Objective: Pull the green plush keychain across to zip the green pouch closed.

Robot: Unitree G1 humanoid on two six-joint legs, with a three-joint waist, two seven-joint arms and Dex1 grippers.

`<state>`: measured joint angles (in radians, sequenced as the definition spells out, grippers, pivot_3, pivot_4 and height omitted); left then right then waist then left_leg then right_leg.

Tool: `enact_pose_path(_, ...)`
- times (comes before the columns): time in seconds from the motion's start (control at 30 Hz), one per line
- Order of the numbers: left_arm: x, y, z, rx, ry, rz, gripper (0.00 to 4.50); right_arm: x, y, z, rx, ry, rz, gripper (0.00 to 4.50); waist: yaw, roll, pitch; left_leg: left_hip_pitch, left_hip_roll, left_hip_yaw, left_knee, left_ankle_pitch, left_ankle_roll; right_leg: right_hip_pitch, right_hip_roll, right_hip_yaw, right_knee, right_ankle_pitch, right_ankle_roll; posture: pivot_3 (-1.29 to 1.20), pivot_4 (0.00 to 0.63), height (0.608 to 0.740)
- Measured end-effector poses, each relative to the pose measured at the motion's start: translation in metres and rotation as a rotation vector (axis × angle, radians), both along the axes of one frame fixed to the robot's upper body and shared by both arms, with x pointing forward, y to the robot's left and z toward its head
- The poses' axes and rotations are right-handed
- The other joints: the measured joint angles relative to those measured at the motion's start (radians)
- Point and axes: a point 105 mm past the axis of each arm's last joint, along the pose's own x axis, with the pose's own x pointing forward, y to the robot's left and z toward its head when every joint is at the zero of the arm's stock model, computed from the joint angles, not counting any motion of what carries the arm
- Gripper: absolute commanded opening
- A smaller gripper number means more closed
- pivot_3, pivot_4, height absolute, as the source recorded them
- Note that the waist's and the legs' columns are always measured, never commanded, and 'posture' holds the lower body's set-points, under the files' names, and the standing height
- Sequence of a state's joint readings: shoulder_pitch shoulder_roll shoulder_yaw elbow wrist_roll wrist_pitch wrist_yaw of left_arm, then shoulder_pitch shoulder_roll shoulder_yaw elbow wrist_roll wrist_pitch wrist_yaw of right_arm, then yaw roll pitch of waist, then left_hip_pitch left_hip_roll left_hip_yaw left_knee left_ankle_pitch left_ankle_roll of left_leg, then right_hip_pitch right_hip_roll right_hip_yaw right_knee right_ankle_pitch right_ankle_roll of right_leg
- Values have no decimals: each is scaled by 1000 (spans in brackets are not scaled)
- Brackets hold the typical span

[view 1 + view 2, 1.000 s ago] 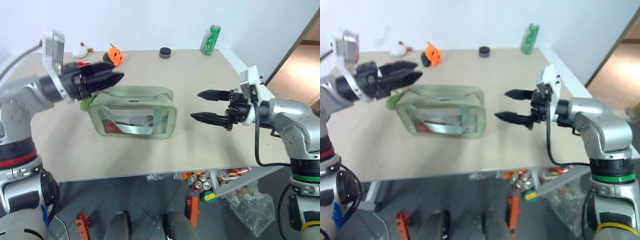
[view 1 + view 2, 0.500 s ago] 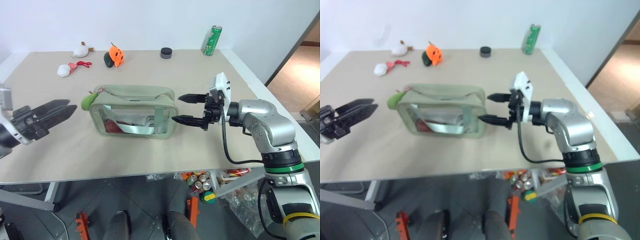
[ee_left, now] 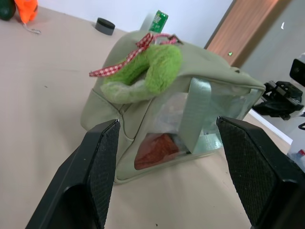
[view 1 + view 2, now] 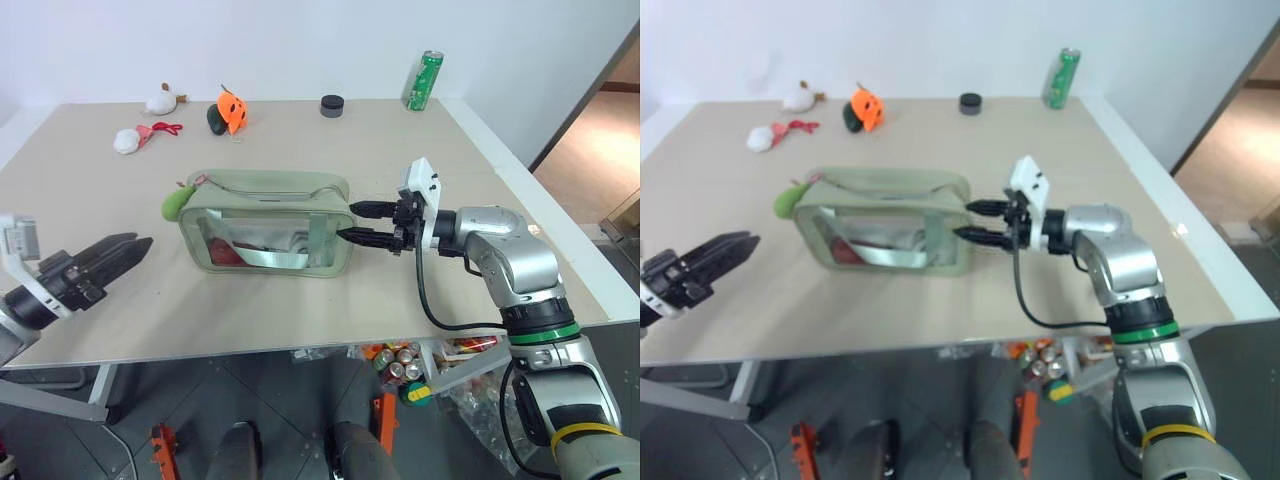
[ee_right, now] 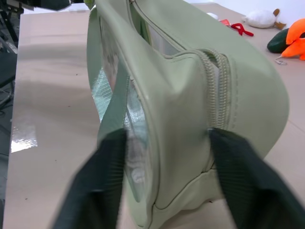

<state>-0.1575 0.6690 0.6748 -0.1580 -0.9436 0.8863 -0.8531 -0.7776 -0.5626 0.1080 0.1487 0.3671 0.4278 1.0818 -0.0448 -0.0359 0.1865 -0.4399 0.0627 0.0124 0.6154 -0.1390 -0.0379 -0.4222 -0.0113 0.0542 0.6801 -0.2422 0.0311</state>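
The green pouch point(image 4: 268, 222) stands on the table with its clear window facing me. The green plush keychain point(image 4: 177, 203) hangs at its left end on a red cord, and it lies fuzzy and curled on the pouch's top corner point(image 3: 147, 67). My right gripper point(image 4: 346, 221) is at the pouch's right end, its fingers pressed on either side of that end point(image 5: 190, 119). My left gripper point(image 4: 140, 250) is open, low by the table's near-left edge, a hand's width short of the keychain.
At the back of the table are a green can point(image 4: 424, 80), a black cap point(image 4: 331, 104), an orange and dark plush point(image 4: 228, 110) and two white plushes point(image 4: 128, 140) point(image 4: 162, 100). The near table edge point(image 4: 300, 345) runs just below the left gripper.
My right gripper moved left onto the pouch's right end and its fingers drew together. My left arm dropped down and out to the left, away from the keychain, still open.
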Motion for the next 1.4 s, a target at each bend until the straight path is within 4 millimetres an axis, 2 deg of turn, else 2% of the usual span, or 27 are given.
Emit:
enact_pose_path(0.13,13,-4,-1,-37,-5,11,3366,-1,0,1,1,-3,3,135,0,0,0,0,0,0,0,0,0,0,0,0,0,0,0,0,150,740)
enact_pose_path(0.17,17,-4,0,-45,-9,16,3366,-1,0,1,1,-4,4,36,0,0,0,0,0,0,0,0,0,0,0,1,0,0,0,0,150,740)
enact_pose_path(0.5,26,-17,12,-51,-52,-24,3366,-3,0,0,-8,22,3,36,0,0,0,0,0,2,0,-1,-1,-1,1,2,0,0,1,0,150,740)
enact_pose_path(0.6,29,-23,9,-45,-41,-48,3366,-3,0,0,-10,21,4,36,0,0,0,0,0,2,0,-1,-1,-1,1,2,0,0,1,0,150,740)
enact_pose_path(0.87,37,-26,6,-38,-37,-49,3366,-3,0,0,-11,18,-1,36,0,0,0,0,0,2,0,-1,-1,-1,1,3,0,0,1,0,150,740)
enact_pose_path(1.0,40,-27,3,-29,-25,-48,2229,-3,-1,0,-15,16,-5,0,0,-1,0,0,0,2,-1,-1,-1,-1,1,3,0,0,1,0,150,740)
enact_pose_path(1.17,43,-28,13,-33,-58,-51,420,-3,-3,0,-23,13,-11,0,0,-1,1,-1,0,2,-1,-1,-1,-1,1,3,-1,0,2,0,150,740)
enact_pose_path(1.23,43,-28,14,-33,-60,-51,78,-3,-3,0,-24,13,-10,0,0,-1,1,-1,0,2,-1,-1,-1,-1,1,3,-1,0,2,0,150,740)
enact_pose_path(1.4,41,-26,19,-59,-78,-52,78,-3,-4,0,-27,14,-8,0,0,-1,1,-1,0,2,-1,-1,-2,-2,1,3,-1,-1,2,0,150,740)
